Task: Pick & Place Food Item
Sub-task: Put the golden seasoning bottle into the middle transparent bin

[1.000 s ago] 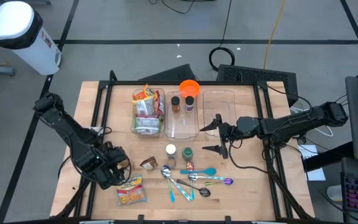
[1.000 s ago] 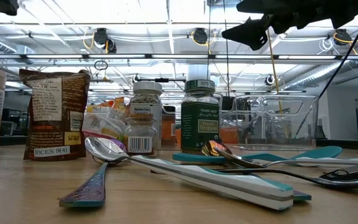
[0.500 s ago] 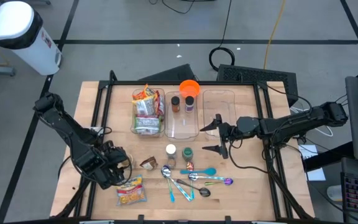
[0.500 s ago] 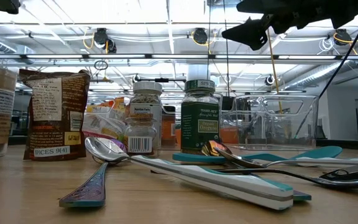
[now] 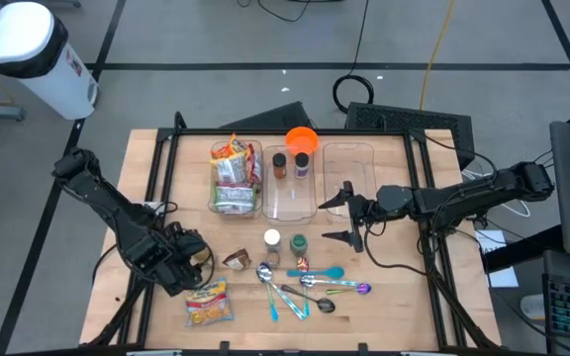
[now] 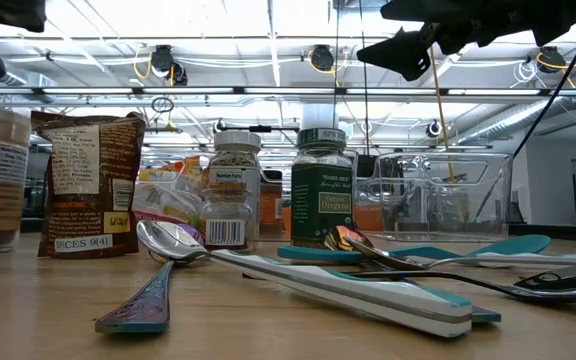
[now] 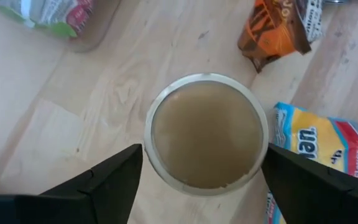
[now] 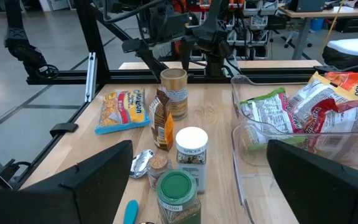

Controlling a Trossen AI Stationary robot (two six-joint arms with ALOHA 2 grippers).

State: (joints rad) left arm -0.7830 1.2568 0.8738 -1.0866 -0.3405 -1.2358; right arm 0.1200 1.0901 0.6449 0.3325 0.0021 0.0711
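my left gripper (image 7: pixel 201 171) hangs over the near left part of the table (image 5: pixel 156 168), fingers (image 7: pixel 107 180) spread apart on either side of a round jar (image 7: pixel 205 132) with a pale lid, which stands upright on the wood. from above i cannot tell whether the fingers touch the jar's sides. just beside the jar on its right lies a small brown spice packet (image 5: pixel 237 259), and nearer the front edge a yellow snack bag (image 5: pixel 209 303) lies flat. further right stand a white-lidded spice bottle (image 5: pixel 272 238) and a green-lidded one (image 5: pixel 298 242), with spoons (image 5: pixel 305 287) scattered in front of them. at the far side sit clear bins (image 5: pixel 290 183), the left one holding packaged food. my right gripper (image 5: pixel 347 213) waits with fingers apart above the right part of the table.
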